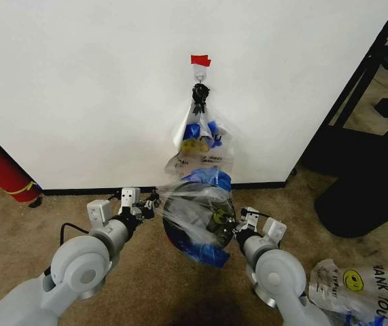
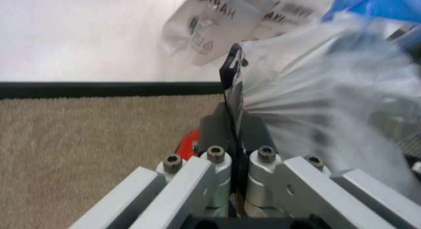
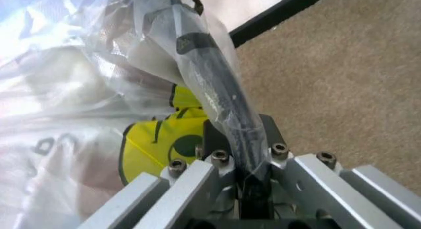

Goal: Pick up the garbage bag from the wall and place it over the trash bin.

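two grippers are both pinched on the same garbage bag (image 1: 195, 217) right now, stretching its mouth across the top of the trash bin (image 1: 210, 231), which sits on the carpet just in front of the wall (image 1: 112, 88), below the hook (image 1: 200, 87) where more bags (image 1: 199, 146) hang.

biggest risk imo is tearing. the film is thin and looks pulled tight between the two arms, so if either one pulls outward much more it could rip or slip out of a pinch. second worry: the bin is light wire mesh, so dragging the bag down on one side could tip it or scoot it along the baseboard. third, the bag's upper edge is right up against the ones on the hook, so it might snag them.

left gripper (image 2: 231, 98): fingers closed to a narrow gap with a bunched pleat of plastic clamped between them, at the bin's left side.

right gripper (image 3: 247, 155): also closed down, holding a twisted rope of plastic with something dark inside, yellow print just beside it, at the bin's right side.
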{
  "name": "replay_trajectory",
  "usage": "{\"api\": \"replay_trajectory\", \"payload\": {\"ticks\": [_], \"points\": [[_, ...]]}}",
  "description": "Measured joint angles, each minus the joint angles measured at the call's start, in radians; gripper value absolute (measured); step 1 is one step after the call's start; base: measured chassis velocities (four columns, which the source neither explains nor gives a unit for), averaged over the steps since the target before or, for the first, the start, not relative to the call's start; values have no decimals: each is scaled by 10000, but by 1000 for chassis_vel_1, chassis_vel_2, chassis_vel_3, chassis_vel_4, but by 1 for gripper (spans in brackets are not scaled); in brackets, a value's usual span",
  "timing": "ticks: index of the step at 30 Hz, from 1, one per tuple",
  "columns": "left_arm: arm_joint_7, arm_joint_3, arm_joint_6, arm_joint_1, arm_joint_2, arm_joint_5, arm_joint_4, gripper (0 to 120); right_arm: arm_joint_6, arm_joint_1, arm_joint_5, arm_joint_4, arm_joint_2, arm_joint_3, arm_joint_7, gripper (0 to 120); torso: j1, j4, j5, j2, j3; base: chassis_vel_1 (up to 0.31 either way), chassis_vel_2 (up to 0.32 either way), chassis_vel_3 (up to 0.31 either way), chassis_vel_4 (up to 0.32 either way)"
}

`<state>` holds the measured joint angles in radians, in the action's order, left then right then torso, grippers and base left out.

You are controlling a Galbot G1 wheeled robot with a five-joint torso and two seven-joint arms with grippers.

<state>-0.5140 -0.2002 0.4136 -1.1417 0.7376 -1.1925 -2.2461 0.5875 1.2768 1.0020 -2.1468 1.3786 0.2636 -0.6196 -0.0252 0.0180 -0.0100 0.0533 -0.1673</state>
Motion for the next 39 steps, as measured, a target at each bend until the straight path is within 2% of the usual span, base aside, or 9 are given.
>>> {"api": "replay_trajectory", "payload": {"ticks": [10,16,27,35,39], "points": [[394,-357,-1,-483,-102,-48,289,0,2,35,1021,-120,-183,439,91,0,0,-1,1,0,0,0,0,0,0],[827,37,-19,-687,173,300,675,0,-92,54,1524,-298,-87,591,206,0,0,0,0,0,0,0,0,0,0],[1157,180,-52,-715,472,440,1096,0,-181,97,1772,-353,43,710,144,0,0,1,0,0,0,0,0,0,0],[968,-330,-133,-1077,361,1255,762,26,-210,-71,1585,138,150,810,-269,0,0,-6,2,0,0,0,0,0,0],[972,-336,-148,-1079,241,1477,662,39,-214,-10,1607,278,263,1274,-587,0,0,5,0,0,0,0,0,0,0]]}}
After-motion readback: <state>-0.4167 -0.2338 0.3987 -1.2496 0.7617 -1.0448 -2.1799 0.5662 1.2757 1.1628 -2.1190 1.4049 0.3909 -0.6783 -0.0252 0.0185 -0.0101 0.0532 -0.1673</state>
